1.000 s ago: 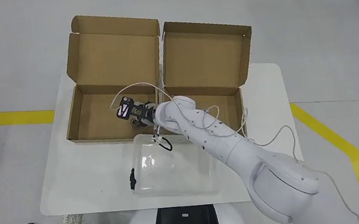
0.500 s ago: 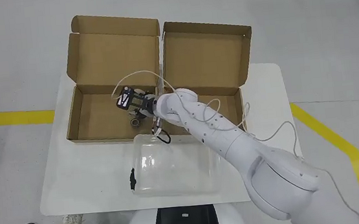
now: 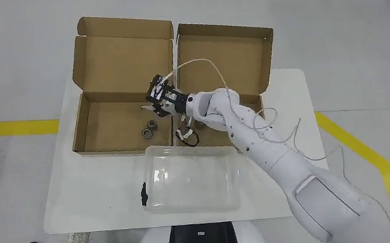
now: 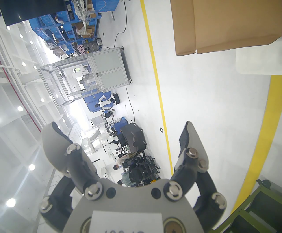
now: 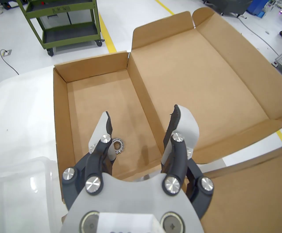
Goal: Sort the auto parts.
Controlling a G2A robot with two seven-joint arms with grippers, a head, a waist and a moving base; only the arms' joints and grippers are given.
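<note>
My right gripper (image 3: 153,99) hangs open and empty over the far right part of the left cardboard box (image 3: 105,138), close to the wall it shares with the right cardboard box (image 3: 221,62). Two small round metal bearings (image 3: 149,129) lie close together on the left box's floor, nearer the front than the gripper. In the right wrist view one bearing (image 5: 117,145) shows just beside a fingertip of the right gripper (image 5: 141,120), apart from it. My left gripper (image 4: 120,134) is open with nothing between its fingers, pointing out at the room, away from the table.
A clear plastic bin (image 3: 220,197) stands on the white table (image 3: 75,196) in front of the boxes, with a small black part (image 3: 144,195) at its left rim. Both boxes have their lids folded back. A green cart (image 5: 64,24) stands on the floor beyond the table.
My right gripper has moved from the front of the left box up and to the far right, away from the bearings that now lie on the box floor.
</note>
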